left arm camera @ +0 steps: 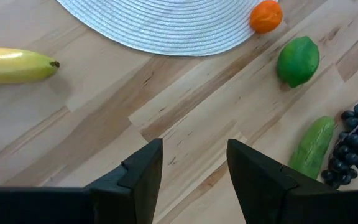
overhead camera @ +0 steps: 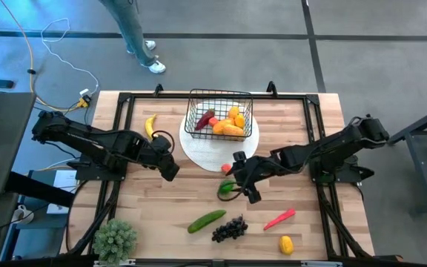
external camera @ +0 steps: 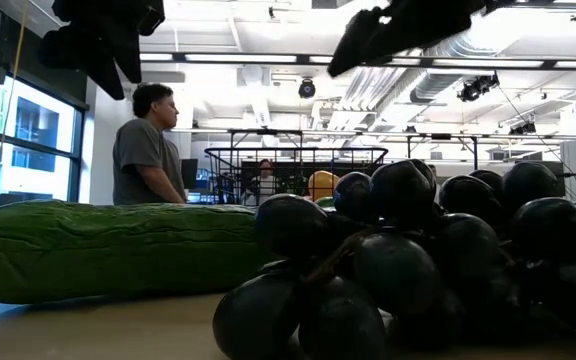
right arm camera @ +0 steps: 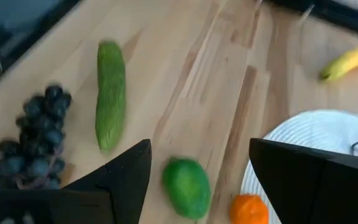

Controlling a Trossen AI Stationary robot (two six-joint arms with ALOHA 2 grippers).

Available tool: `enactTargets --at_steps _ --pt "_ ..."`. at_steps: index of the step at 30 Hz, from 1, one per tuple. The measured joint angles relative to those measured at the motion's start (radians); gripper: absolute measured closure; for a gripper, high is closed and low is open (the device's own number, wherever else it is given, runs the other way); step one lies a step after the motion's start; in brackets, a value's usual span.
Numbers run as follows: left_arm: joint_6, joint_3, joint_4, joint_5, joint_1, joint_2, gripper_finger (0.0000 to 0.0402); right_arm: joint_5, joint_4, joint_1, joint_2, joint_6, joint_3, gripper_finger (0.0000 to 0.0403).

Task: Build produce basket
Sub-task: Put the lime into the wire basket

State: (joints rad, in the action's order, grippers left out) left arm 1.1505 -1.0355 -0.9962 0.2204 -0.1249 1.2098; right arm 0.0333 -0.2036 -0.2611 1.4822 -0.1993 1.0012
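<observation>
The black wire basket (overhead camera: 219, 115) stands on a white round plate (overhead camera: 199, 148) at the far middle of the table and holds several orange, yellow and red produce pieces. A banana (overhead camera: 150, 126) lies left of the plate and a small orange (overhead camera: 226, 168) lies at the plate's near edge. A green fruit (right arm camera: 187, 186) lies on the wood just below my right gripper (right arm camera: 199, 149), which is open and hovers over it without touching. My left gripper (left arm camera: 194, 149) is open over bare wood near the plate's left side, holding nothing.
Toward the near edge lie a cucumber (overhead camera: 207, 221), dark grapes (overhead camera: 229, 228), a red chili (overhead camera: 279, 219) and a yellow fruit (overhead camera: 286, 245). A potted plant (overhead camera: 115, 239) stands at the near left corner. A person stands beyond the table's far edge.
</observation>
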Motion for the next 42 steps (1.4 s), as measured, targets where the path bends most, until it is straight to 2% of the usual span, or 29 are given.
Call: enactTargets --at_steps 12,38,42 --pt "0.025 0.000 0.006 0.003 0.000 0.000 0.0232 -0.030 0.003 0.000 0.172 -0.028 0.000 0.0150" --pt "0.025 0.000 0.006 0.008 0.000 0.000 0.0232 -0.077 0.045 0.085 0.340 -0.071 -0.001 0.0151" --pt "0.025 0.000 0.006 0.024 0.000 0.001 0.0232 -0.084 0.044 0.085 0.340 -0.068 -0.001 0.0169"
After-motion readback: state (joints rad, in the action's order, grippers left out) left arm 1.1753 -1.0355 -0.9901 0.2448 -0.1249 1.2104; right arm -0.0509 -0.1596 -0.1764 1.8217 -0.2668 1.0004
